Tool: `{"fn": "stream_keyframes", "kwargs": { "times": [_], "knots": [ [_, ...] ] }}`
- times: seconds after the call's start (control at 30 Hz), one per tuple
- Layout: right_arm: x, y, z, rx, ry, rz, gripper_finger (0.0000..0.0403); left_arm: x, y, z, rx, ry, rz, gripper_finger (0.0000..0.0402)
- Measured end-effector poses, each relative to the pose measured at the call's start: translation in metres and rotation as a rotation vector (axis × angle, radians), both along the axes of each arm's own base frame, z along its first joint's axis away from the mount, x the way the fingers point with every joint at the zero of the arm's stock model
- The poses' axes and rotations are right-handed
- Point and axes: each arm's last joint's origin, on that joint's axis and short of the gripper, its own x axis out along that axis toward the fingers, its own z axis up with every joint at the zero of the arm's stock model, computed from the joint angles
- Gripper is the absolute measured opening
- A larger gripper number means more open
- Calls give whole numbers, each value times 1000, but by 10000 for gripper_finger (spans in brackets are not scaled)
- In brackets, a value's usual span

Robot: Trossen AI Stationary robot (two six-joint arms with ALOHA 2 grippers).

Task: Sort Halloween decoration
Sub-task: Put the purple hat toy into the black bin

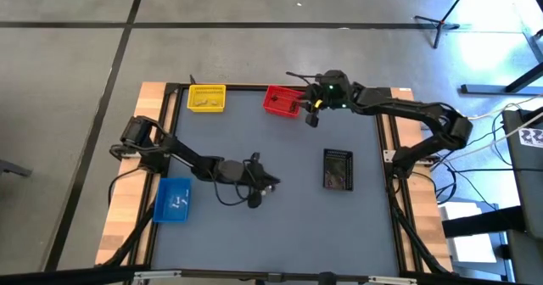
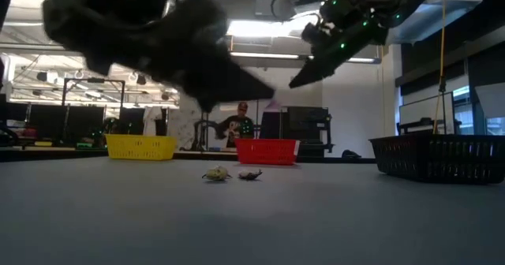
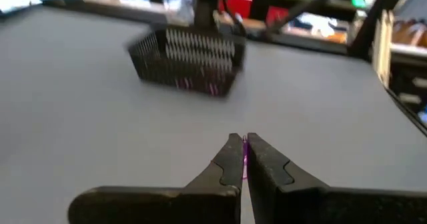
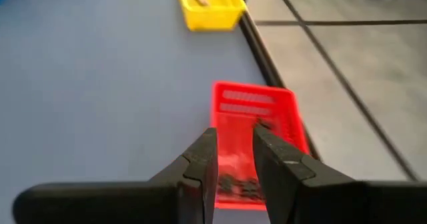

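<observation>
Pinching a purple trinket in closed tips, left gripper faces the black bin dead ahead, well apart. Right gripper hangs over the red bin, jaws slightly apart, empty. Two trinkets lie mid-table.

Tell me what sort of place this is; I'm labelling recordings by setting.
Likely a robotics lab or workshop. Bare concrete floor with a stand around the table, benches of equipment behind, ceiling strip lights, and a person at a workstation.
</observation>
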Motion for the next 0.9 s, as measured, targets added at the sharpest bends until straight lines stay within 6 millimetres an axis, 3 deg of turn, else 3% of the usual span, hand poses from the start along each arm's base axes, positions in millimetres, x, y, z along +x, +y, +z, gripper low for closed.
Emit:
{"fn": "stream_keyframes", "kwargs": {
  "times": [0.27, 0.47, 0.9],
  "knots": [
    [-7, 10, 20, 103, -127, 114, 95, 54, 4, 36, 232, -100, -47, 0],
    [-11, 13, 29, 110, -158, 122, 95, 92, 8, 49, 285, -173, -39, 0],
    [-11, 13, 29, 110, -159, 122, 95, 172, 13, -2, 266, -177, -102, 0]
  ]
}}
